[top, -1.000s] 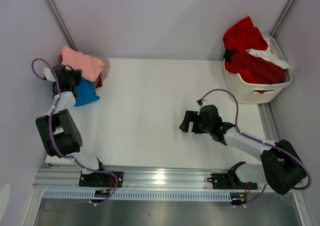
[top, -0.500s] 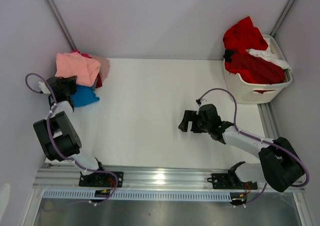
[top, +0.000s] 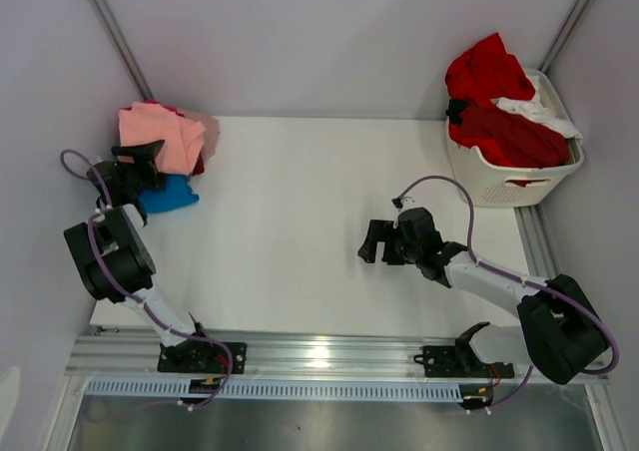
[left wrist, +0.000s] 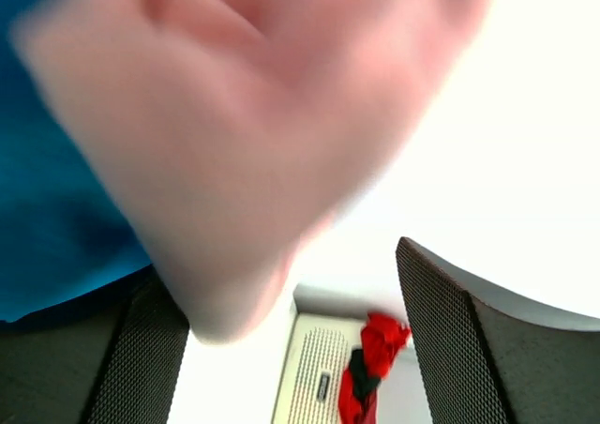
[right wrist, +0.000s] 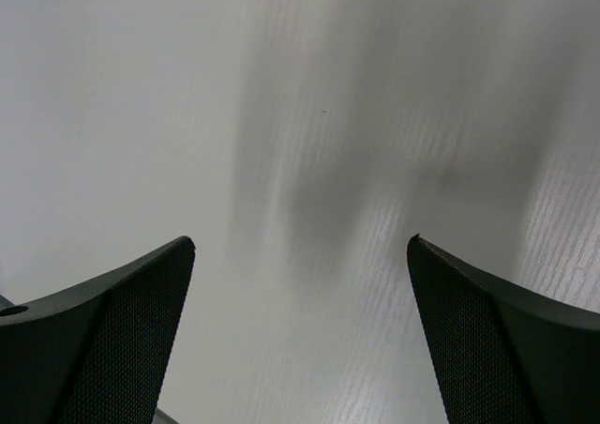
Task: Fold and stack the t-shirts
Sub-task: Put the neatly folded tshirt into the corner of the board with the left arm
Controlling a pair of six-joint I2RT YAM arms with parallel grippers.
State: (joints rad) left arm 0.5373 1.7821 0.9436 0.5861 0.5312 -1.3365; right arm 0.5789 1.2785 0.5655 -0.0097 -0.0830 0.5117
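A folded salmon-pink t-shirt (top: 160, 137) lies on top of a stack at the table's far left corner, over a bright blue t-shirt (top: 172, 193) and red cloth (top: 197, 161). My left gripper (top: 142, 162) is open at the stack's near left edge, its fingers apart beside the pink cloth. In the left wrist view the pink shirt (left wrist: 244, 114) is a blur just above the spread jaws, with blue cloth (left wrist: 47, 208) at left. My right gripper (top: 376, 241) stands open over bare table at mid-right, with nothing between its fingers (right wrist: 103, 340).
A white slatted laundry basket (top: 514, 184) at the far right corner holds red t-shirts (top: 499, 102) and a white one (top: 539, 114). It also shows small in the left wrist view, basket (left wrist: 314, 368). Grey walls close in at the back and sides.
My left gripper has opened and let go of the salmon-pink shirt, which now lies on the stack. The left arm moved only a little. The right arm stayed still.
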